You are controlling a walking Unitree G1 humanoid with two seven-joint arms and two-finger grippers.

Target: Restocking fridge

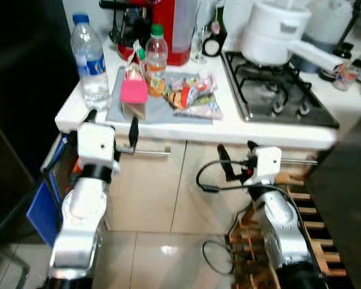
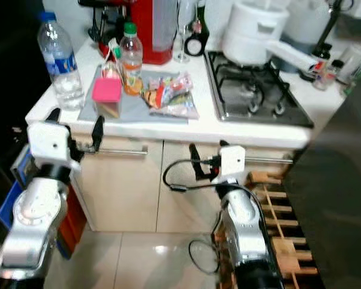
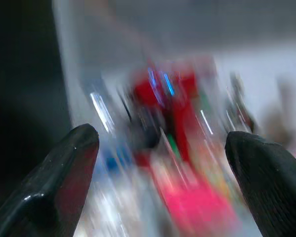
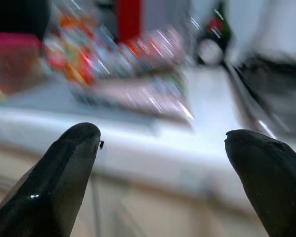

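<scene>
On the white counter (image 1: 168, 127) lies a grey mat (image 1: 162, 111) with a pink-lidded box (image 1: 134, 93), a small bottle of orange drink with a green cap (image 1: 156, 57) and colourful snack packets (image 1: 195, 96). A large clear water bottle with a blue label (image 1: 90, 63) stands at the counter's left corner. My left gripper (image 1: 111, 126) is open at the counter edge, just before the water bottle and the pink box. My right gripper (image 1: 237, 158) is open, lower down, in front of the cupboard doors. Both wrist views are blurred; the pink box (image 3: 197, 202) and the packets (image 4: 133, 54) show between the fingers.
A gas hob (image 1: 276, 90) with a white pot (image 1: 270, 30) fills the counter's right half. A red appliance (image 1: 168, 24) stands at the back. A dark tall surface (image 1: 23, 84) rises on the left. A wooden rack (image 1: 288, 198) and a black cable (image 1: 216, 253) are by the floor.
</scene>
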